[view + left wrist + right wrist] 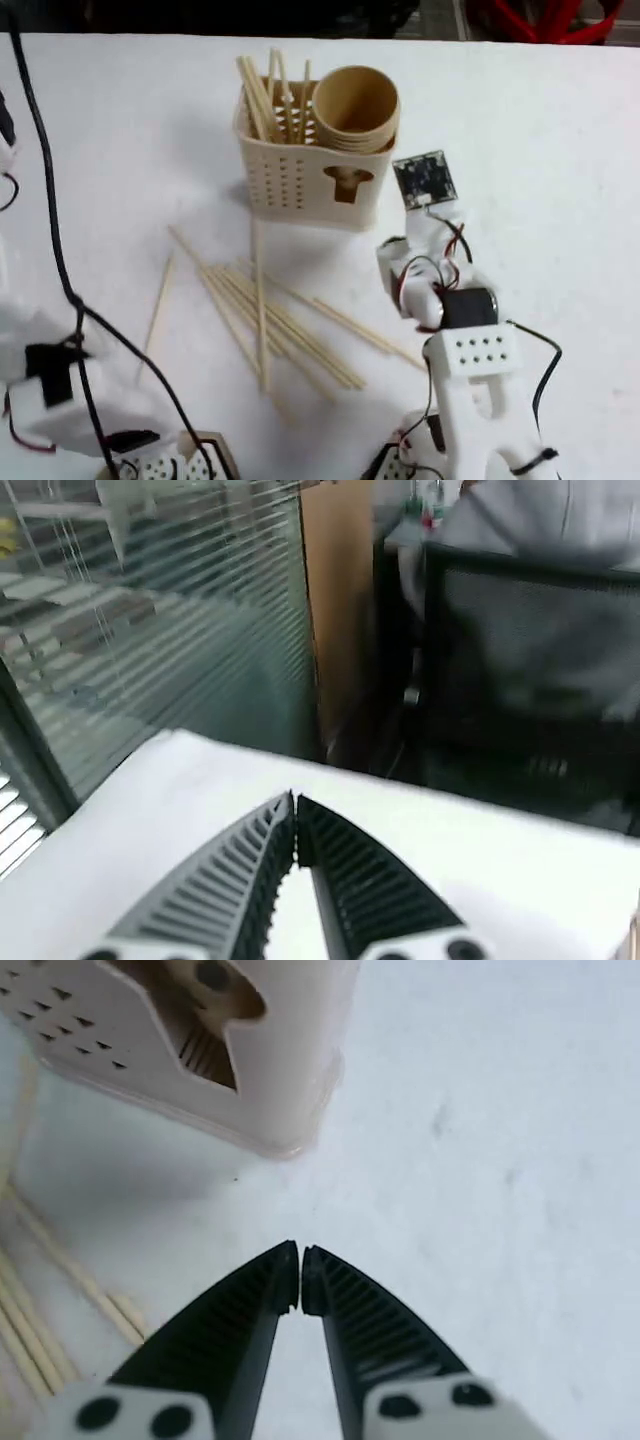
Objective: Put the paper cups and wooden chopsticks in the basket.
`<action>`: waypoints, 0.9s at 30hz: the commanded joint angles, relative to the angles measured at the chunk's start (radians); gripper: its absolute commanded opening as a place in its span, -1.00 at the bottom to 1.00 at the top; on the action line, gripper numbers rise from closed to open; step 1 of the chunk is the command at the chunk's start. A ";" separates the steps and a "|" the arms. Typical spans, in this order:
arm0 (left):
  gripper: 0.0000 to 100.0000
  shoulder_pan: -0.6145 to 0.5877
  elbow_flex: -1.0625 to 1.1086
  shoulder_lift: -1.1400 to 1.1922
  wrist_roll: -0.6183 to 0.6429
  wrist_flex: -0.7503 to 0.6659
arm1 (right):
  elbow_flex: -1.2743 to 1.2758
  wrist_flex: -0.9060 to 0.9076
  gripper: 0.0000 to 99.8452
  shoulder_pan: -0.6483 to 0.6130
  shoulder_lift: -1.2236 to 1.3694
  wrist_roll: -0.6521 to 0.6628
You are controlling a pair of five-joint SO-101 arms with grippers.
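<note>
White desk [560,150] is seen under everything, with window blinds [150,610] and a black chair [530,660] behind it. At the upper middle of the high view, the basket [300,185] is stood. The paper cups [357,105] are stacked inside it so they take little room, and some wooden chopsticks [262,100] are leaned beside them. Many loose chopsticks [262,320] are spread flat below the basket, so the job is judged about half done. Of the 2 arms, the right arm [470,340] is placed at the lower right, near the basket, with its jaws pressed together on nothing. The left arm [50,390] is at the lower left, with its jaws together too.
</note>
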 commanded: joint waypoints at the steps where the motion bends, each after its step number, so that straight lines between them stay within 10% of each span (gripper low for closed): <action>1: -0.96 -0.010 0.295 -0.170 -0.041 0.000 | -0.109 0.097 -0.95 -0.108 -0.059 0.009; 10: -0.96 -0.010 1.036 -0.522 -0.043 -0.069 | -0.242 0.240 -0.90 -0.403 -0.061 0.058; 27: -0.96 -0.010 2.349 -1.236 -0.049 -0.686 | -0.416 0.237 -0.77 -0.591 0.414 0.066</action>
